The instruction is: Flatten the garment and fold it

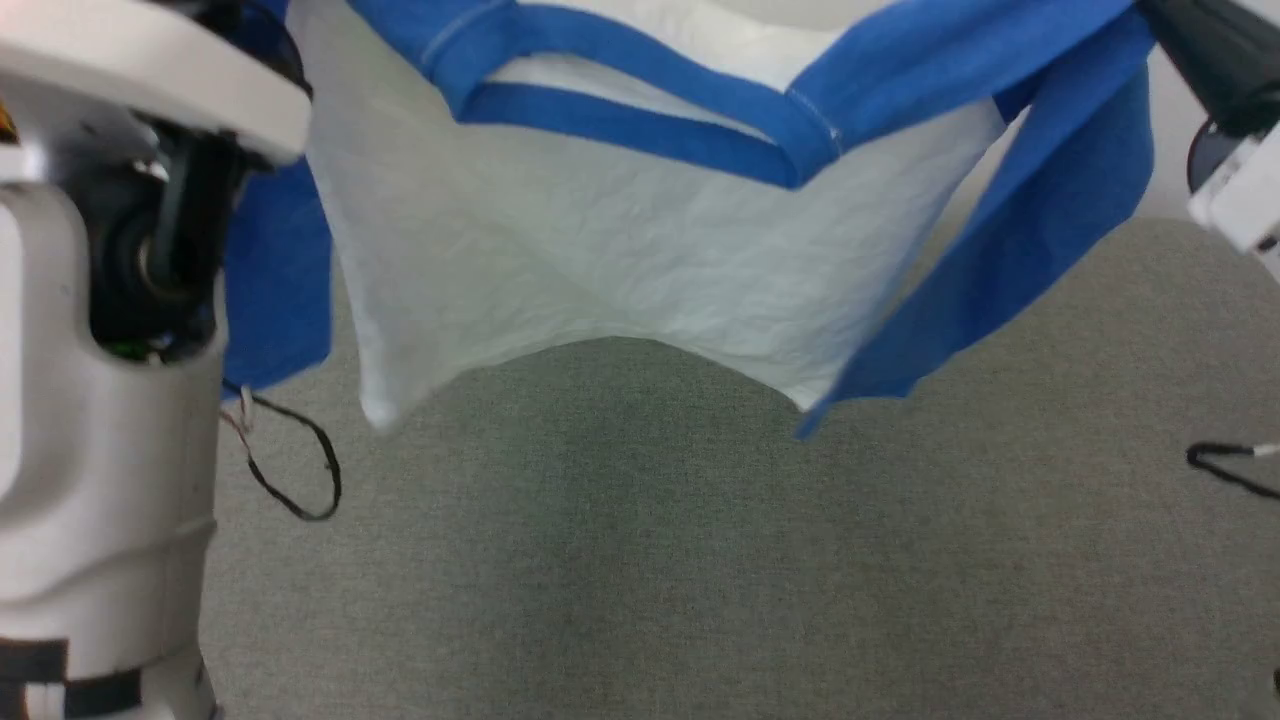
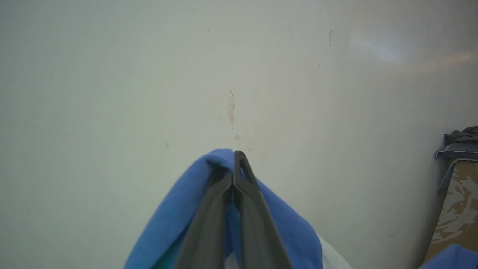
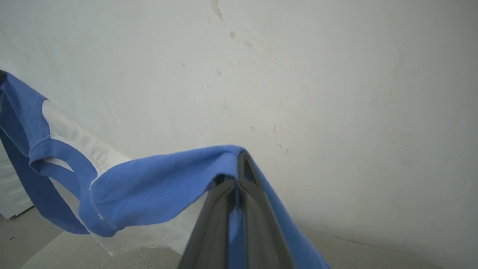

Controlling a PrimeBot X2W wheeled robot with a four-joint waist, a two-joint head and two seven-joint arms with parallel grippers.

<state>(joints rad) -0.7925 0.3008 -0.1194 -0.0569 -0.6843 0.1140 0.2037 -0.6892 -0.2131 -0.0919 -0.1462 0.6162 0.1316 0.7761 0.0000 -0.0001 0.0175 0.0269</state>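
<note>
Tightly, left tool (image 2: pixel 236 156) and right tool (image 3: pixel 241 158) pinch garment (image 1: pixel 620 250).

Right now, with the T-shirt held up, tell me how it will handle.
Probably very floppy: the T-shirt sags in an arc between its pinched shoulders. Likely light: the thin cloth creases and the sleeve dangles loose. It may well bunch when lowered.

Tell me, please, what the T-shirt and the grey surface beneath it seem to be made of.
The T-shirt: thin, soft knit cloth, probably cotton jersey, matte; it drapes limply, creases finely and has stitched hems. The grey surface: short-pile carpet or felt-like fabric, matte, judging by its fine speckled, fibrous texture; which one is unclear.
</note>
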